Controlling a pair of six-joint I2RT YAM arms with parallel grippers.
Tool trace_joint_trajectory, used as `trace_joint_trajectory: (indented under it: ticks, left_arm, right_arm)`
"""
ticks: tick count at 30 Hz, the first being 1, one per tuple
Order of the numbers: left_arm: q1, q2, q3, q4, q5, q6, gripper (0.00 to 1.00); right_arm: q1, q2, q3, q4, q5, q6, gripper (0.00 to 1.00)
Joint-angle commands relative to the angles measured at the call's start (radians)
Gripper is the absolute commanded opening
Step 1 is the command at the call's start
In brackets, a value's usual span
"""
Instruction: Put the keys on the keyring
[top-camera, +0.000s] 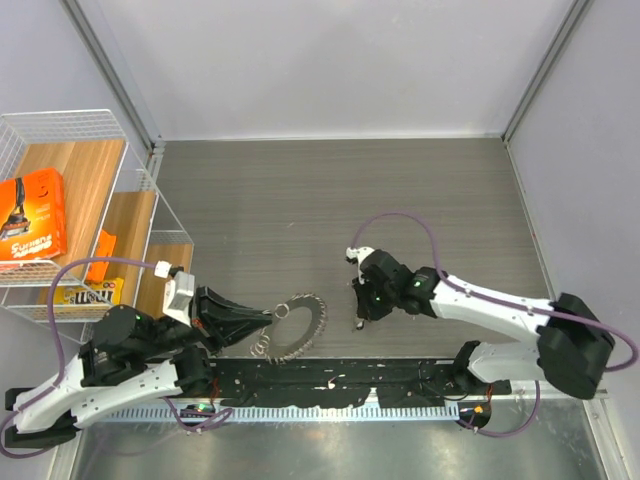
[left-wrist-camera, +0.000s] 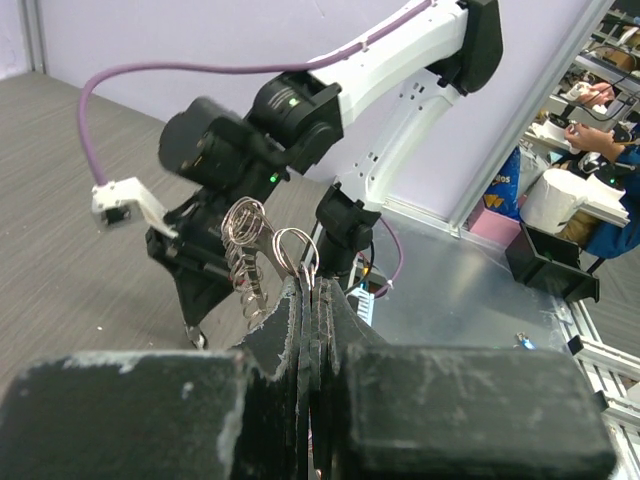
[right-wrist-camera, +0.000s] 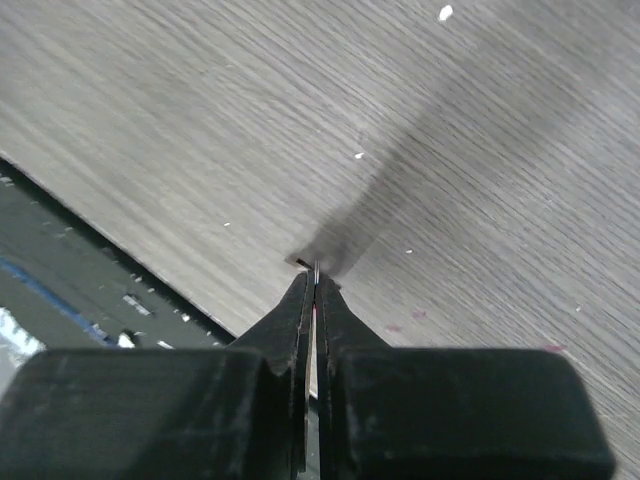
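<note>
The keys are fanned as a spiky silvery disc (top-camera: 305, 325) in the air above the grey table, just right of my left gripper (top-camera: 266, 318). The left gripper is shut on a thin silvery ring (top-camera: 283, 309) at the disc's left rim. In the left wrist view the ring (left-wrist-camera: 297, 247) sticks up from the closed left gripper (left-wrist-camera: 308, 285), with a coil of metal loops (left-wrist-camera: 245, 250) hanging beside it. My right gripper (top-camera: 358, 320) points down at the table right of the disc. In the right wrist view the right gripper (right-wrist-camera: 315, 282) is shut on a thin silvery key (right-wrist-camera: 316, 270) seen edge-on.
A white wire basket (top-camera: 140, 180) stands at the left with an orange box (top-camera: 32, 215) and a candy packet (top-camera: 85, 292). A black rail (top-camera: 330, 380) runs along the near edge. Grey walls enclose the far side and the right side.
</note>
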Motion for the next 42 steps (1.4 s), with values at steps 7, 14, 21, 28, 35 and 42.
trace_joint_trajectory:
  ticks: [7,14,21,28,35,42]
  left_arm:
    - [0.002,0.01,0.031,0.077,-0.001,-0.016,0.0]
    - [0.002,0.005,0.031,0.057,-0.018,-0.003,0.0]
    - [0.002,0.014,0.031,0.06,-0.015,0.004,0.0]
    - [0.002,0.017,0.03,0.075,-0.012,0.002,0.0]
    - [0.002,0.019,0.027,0.072,-0.01,0.004,0.0]
    - [0.002,0.019,0.025,0.072,-0.013,0.004,0.0]
  right_arm:
    - [0.006,0.27,0.116,0.109,0.022,0.039,0.07]
    - [0.005,0.238,0.128,0.113,0.052,0.034,0.3]
    - [0.005,0.163,0.114,0.05,0.069,0.034,0.31]
    - [0.008,0.146,0.082,0.04,0.062,0.039,0.31]
    - [0.017,0.181,0.07,0.06,0.06,0.048,0.31]
    - [0.019,0.217,0.071,0.077,0.052,0.048,0.31]
